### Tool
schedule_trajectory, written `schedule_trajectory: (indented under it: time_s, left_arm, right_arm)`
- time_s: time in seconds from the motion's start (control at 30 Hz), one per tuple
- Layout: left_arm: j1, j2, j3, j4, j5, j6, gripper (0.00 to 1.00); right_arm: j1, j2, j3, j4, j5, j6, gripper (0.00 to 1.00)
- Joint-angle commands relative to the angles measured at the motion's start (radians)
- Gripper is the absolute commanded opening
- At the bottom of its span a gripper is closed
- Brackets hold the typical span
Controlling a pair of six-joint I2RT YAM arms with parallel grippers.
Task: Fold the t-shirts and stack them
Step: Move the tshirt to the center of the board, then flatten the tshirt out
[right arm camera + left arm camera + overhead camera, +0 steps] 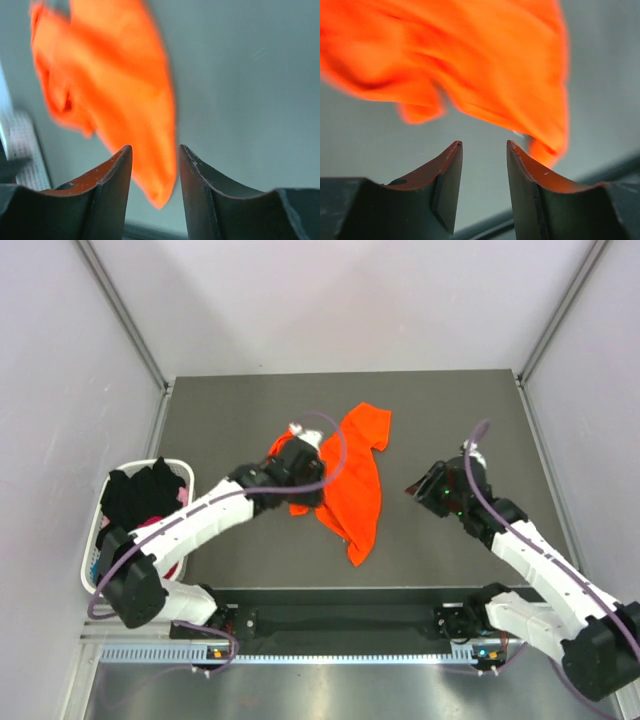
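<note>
Left end effector apparently off tee

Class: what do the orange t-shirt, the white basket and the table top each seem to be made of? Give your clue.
Orange t-shirt: soft matt cloth; it lies in loose folds and creases.
White basket: probably plastic; a stiff perforated wall with a smooth rim.
Table top: hard, flat, dark grey, dull finish; mat, laminate or painted metal, I cannot tell.
</note>
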Motion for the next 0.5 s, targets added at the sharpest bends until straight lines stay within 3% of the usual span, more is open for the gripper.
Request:
schedule_trajectory:
  time_s: [0.0,0.23,0.47]
  left_arm:
    - [-0.139,0.0,-0.085,0.161,0.013,-0.066,0.46]
    - [-0.33,0.123,-0.077,0.178,-0.046,-0.143,0.47]
    - [-0.373,0.247,-0.114,0.259,-0.001,-0.24,0.51]
  right_arm:
    - [-0.166,-0.012,0.008,0.0,-0.055,-0.086,0.43]
    - [-0.297,-0.006,-0.015,0.013,-0.176,-0.163,0.44]
    - [-0.336,0.109,-0.074,0.237,-0.235,-0.132,0.48]
